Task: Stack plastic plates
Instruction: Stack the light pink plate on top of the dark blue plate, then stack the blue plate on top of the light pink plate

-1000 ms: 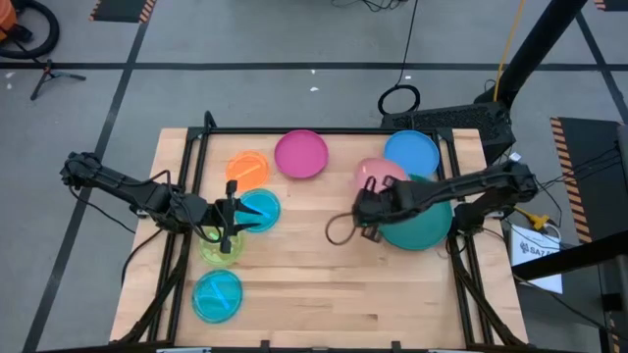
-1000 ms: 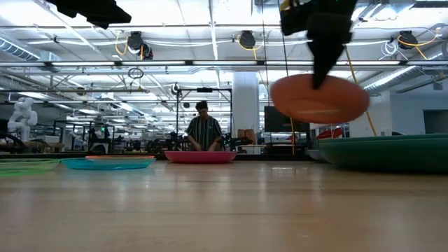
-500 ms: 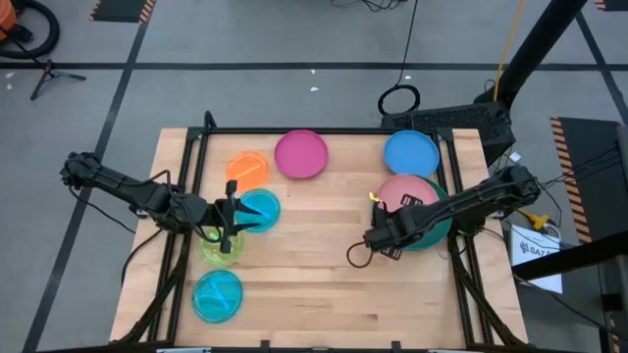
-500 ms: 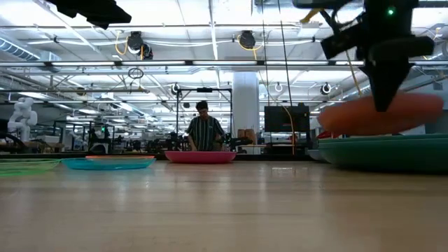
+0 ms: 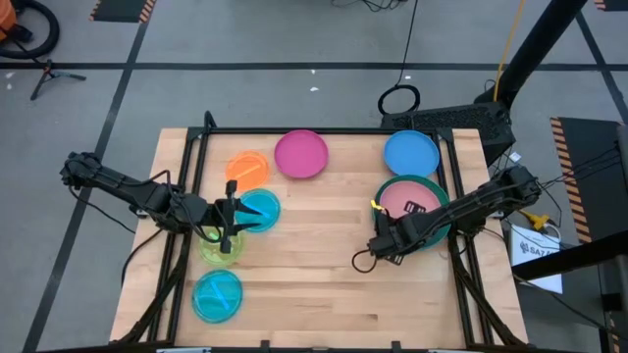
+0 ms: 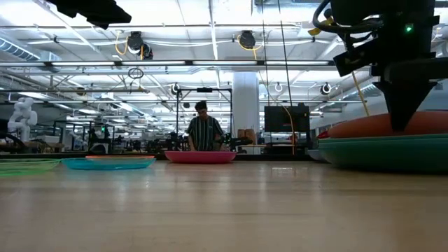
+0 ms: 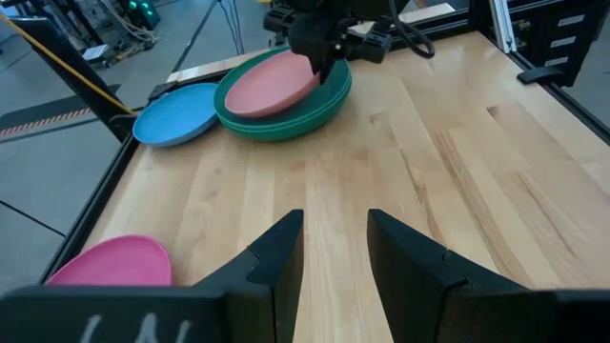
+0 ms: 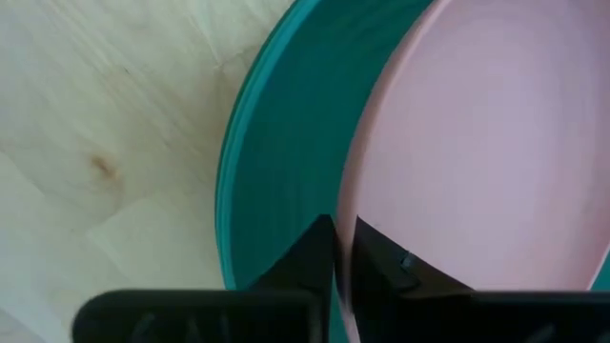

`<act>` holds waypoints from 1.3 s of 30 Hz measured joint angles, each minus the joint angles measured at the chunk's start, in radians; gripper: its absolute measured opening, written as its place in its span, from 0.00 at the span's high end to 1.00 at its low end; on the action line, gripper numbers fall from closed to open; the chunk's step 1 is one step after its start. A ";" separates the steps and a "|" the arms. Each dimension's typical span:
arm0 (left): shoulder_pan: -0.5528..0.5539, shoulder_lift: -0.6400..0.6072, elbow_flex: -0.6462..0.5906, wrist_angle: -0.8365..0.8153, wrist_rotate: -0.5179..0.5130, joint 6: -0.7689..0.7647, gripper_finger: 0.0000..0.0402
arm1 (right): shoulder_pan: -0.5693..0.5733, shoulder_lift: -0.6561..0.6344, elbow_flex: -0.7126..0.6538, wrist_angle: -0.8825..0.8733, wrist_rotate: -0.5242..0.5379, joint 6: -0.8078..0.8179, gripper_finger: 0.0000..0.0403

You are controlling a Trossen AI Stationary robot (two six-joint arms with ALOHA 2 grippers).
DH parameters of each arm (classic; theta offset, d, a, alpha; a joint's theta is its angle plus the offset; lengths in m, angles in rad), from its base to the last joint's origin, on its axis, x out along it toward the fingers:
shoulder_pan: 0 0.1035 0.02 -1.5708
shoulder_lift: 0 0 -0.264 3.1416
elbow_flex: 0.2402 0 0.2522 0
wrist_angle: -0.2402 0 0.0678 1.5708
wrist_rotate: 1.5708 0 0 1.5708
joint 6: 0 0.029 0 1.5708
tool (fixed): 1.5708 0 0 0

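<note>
A second ago I had the pink plate (image 5: 404, 199) hanging in the air toward the middle of the table; now it sits inside the large teal plate (image 5: 442, 227) at about three o'clock on the table, nearly level in the low view. My right gripper (image 5: 391, 240) has come down with it and its fingers are pinching the pink plate's rim — the right wrist view shows them pressed close on either side of the edge, over the teal rim. So the placement looks done, and I judge the next thing is to let go and back off without dragging the plate.

The blue plate (image 5: 410, 153) lies just beyond the teal one at one o'clock, the magenta plate (image 5: 300, 154) at twelve. My left gripper (image 5: 232, 218) waits at nine o'clock, fingers spread, over the cyan plate (image 5: 258, 209) and lime plate (image 5: 222, 248); the orange plate (image 5: 247, 169) and a second cyan plate (image 5: 217, 295) lie nearby, unstacked.
</note>
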 joint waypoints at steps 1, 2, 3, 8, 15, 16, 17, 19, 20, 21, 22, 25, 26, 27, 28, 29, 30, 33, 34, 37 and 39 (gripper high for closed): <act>0.000 0.000 0.000 0.000 0.000 0.000 0.69 | 0.000 0.000 0.000 0.000 0.000 0.006 0.93; 0.000 0.000 0.000 0.000 0.000 0.000 0.69 | 0.000 0.000 0.000 0.001 0.000 0.010 0.92; 0.000 0.000 0.000 0.000 0.000 0.000 0.69 | 0.000 0.000 0.000 0.001 0.000 0.016 0.90; 0.000 0.000 0.000 0.000 0.000 0.000 0.69 | 0.000 0.000 0.000 0.000 0.000 0.033 0.84; 0.000 0.000 0.000 0.000 0.000 0.000 0.69 | 0.000 0.000 0.000 -0.001 -0.001 0.057 0.78; 0.000 0.000 0.000 0.000 0.000 0.000 0.69 | 0.000 0.000 0.000 -0.002 -0.002 0.061 0.77; 0.000 0.000 0.000 0.000 0.000 0.000 0.69 | 0.000 0.000 0.001 -0.007 -0.002 0.066 0.77; 0.000 0.000 0.000 0.000 0.000 0.001 0.69 | -0.003 0.000 0.017 -0.031 -0.002 0.089 0.76; 0.000 0.000 0.000 0.000 0.000 0.001 0.69 | -0.007 0.000 0.031 -0.044 -0.003 0.105 0.76; 0.000 0.000 0.000 0.000 0.000 0.001 0.69 | -0.010 0.000 0.047 -0.058 -0.004 0.121 0.76; 0.000 0.000 0.000 0.000 0.000 0.001 0.69 | -0.014 0.000 0.064 -0.072 -0.003 0.137 0.76; 0.000 0.000 0.000 0.003 0.000 0.007 0.69 | -0.032 0.000 0.121 -0.108 0.002 0.163 0.77; 0.000 0.000 0.000 0.003 0.000 0.009 0.69 | -0.042 0.000 0.139 -0.113 0.007 0.165 0.77; 0.000 0.000 0.000 0.003 0.000 0.010 0.69 | -0.053 0.000 0.156 -0.114 0.021 0.165 0.77; 0.000 0.000 0.000 0.003 0.000 0.011 0.69 | -0.066 0.000 0.172 -0.113 0.037 0.165 0.77; 0.000 0.000 0.000 0.003 0.000 0.011 0.69 | -0.079 0.000 0.188 -0.110 0.057 0.164 0.77; 0.000 0.000 0.000 0.003 0.000 0.012 0.69 | -0.096 0.000 0.202 -0.108 0.072 0.164 0.77; 0.000 0.000 0.001 0.003 0.000 0.012 0.69 | -0.152 0.000 0.241 -0.106 0.087 0.148 0.77; 0.000 0.000 0.001 0.003 0.000 0.012 0.69 | -0.175 0.000 0.252 -0.105 0.097 0.142 0.77; 0.000 0.000 0.001 0.003 0.000 0.012 0.69 | -0.248 0.000 0.271 -0.103 0.123 0.148 0.77; 0.000 0.000 0.001 0.003 0.000 0.012 0.69 | -0.301 0.000 0.275 -0.099 0.133 0.161 0.77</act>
